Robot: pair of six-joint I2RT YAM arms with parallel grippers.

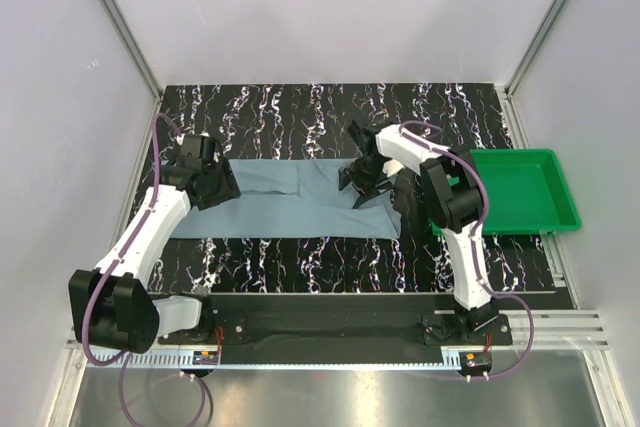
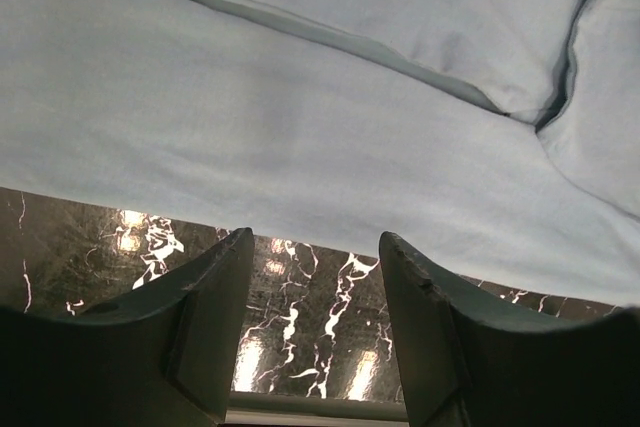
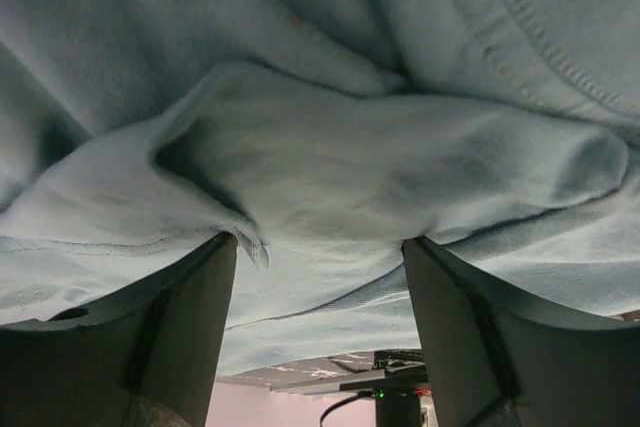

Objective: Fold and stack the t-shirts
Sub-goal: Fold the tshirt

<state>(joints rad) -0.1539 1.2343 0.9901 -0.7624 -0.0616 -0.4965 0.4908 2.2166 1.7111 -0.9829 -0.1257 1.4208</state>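
A dusty blue-grey t-shirt (image 1: 290, 197) lies spread lengthways across the black marbled table (image 1: 300, 117). My left gripper (image 1: 222, 190) is at the shirt's left end. In the left wrist view, the left gripper (image 2: 315, 237) is open over bare table (image 2: 300, 307), with the t-shirt (image 2: 300, 127) edge just beyond its tips and nothing between them. My right gripper (image 1: 362, 187) is down on the shirt right of the middle. In the right wrist view, the right gripper (image 3: 320, 240) is open wide, and a bunched ridge of the t-shirt (image 3: 380, 147) lies against its fingertips.
A green plastic tray (image 1: 515, 192) stands at the table's right edge, beside the right arm. Pale walls and metal frame posts close in the back and sides. A black rail carrying both arm bases runs along the near edge.
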